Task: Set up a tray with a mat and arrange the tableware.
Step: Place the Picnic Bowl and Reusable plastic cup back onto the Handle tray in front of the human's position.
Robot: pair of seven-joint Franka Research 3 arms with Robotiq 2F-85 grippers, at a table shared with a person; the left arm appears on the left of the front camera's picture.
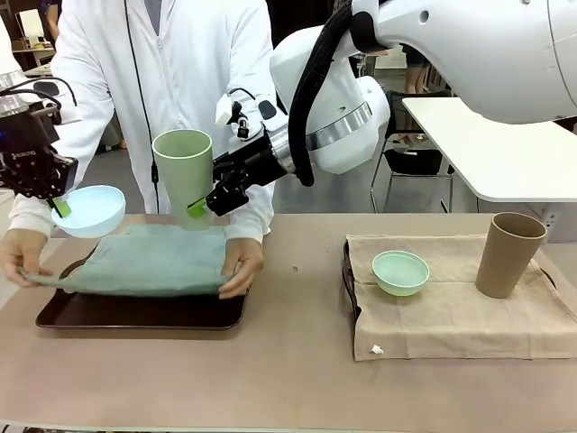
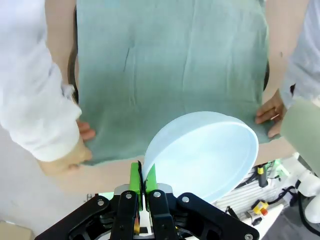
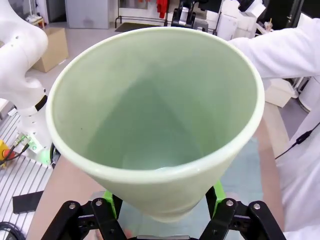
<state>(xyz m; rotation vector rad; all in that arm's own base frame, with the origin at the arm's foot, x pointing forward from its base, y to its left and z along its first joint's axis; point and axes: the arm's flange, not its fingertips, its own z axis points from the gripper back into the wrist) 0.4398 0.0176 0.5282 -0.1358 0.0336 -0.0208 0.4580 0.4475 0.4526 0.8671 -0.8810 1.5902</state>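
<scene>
- The left gripper has its fingers pinched tight on the rim of the light blue bowl, holding it in the air above the left end of the dark tray.
- The right gripper clasps the pale green cup near its base, fingers spread wide around it, upright above the tray.
- The person's hands spread a grey-green mat over the tray.
- The mint green bowl and brown cup stand apart on a beige cloth on the surface's right side.
</scene>
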